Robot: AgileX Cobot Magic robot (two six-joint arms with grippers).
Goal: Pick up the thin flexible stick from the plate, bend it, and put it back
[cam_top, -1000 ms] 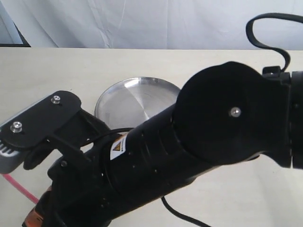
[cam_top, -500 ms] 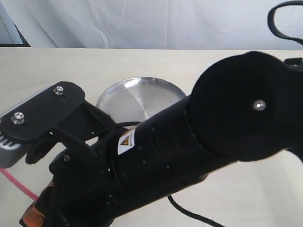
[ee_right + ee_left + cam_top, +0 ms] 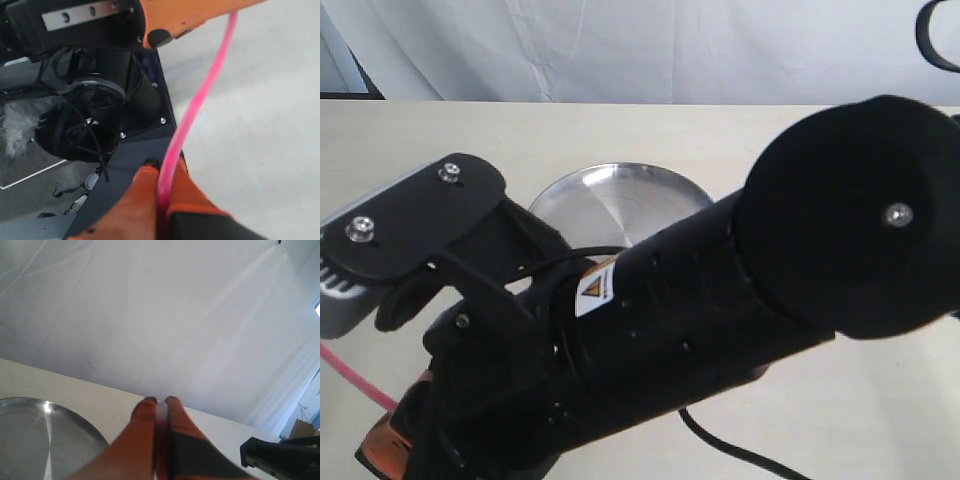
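Left pincer clamped on one end of the thin flexible stick, right pincer squeezed shut on the other, stick bowed in a curve over the surface, off to the side of the plate

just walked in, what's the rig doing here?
Both tools are gripping the thin flexible stick, one at each end. The right tool and the left tool are shut on it, and it arcs in a clear curve between them, off the plate. In the exterior view a black arm hides part of the plate, and the visible part has no stick on it. It has not yet been put back.
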